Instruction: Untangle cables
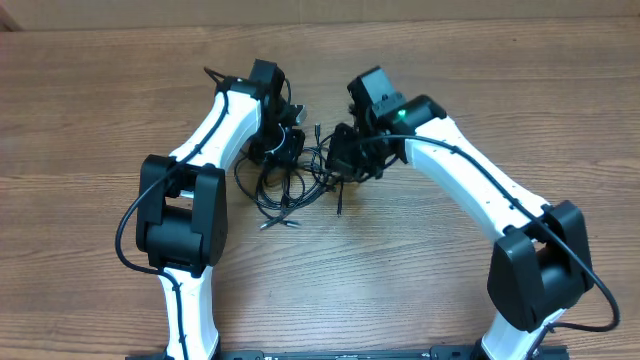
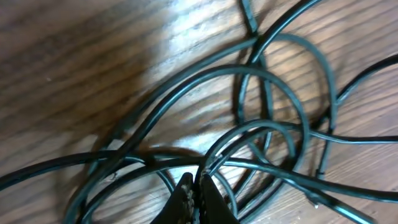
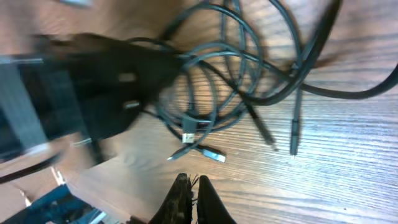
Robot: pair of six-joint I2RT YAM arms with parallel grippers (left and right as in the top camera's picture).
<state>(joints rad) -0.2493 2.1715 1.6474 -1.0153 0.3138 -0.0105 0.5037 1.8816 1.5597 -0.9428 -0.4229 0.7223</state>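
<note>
left pincer [image 2: 196, 182]: tips pressed together low in the tangle, seemingly nipping one cord where a loop springs from them, though the close view is too blurred to be sure.
thin black flexible cables [image 1: 288, 192]: a knotted heap of loops on the brown wood-grain tabletop [image 1: 100, 90], spread ahead of and around the left tips.
small metal-tipped plug ends [image 3: 198, 144]: lying loose just ahead of the right pincer [image 3: 191, 184].
right pincer: fingers closed together, holding nothing, just short of the cables.
</note>
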